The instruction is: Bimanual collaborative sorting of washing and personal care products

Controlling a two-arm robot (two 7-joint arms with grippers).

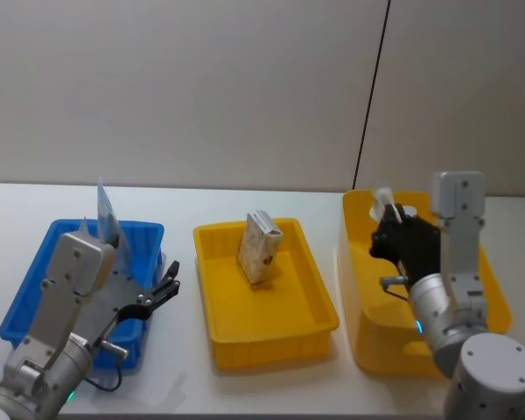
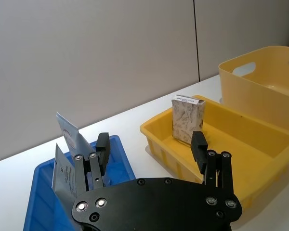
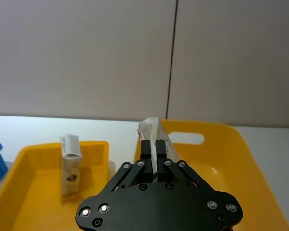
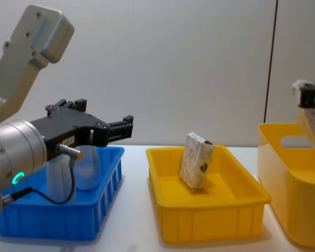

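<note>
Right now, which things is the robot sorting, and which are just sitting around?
Being sorted: beige patterned packet in the shallow yellow tray; clear bluish pouches in the blue bin; pale packet, gripped by the right end effector over the deep yellow bin.
Just sitting around: those containers; white table; left end effector, open by the blue bin.

No wording can be read anywhere. The beige patterned packet (image 4: pixel 196 167) bears a dark diamond mark. The clear pouch (image 2: pixel 62 173) carries small print, too fine to read.
</note>
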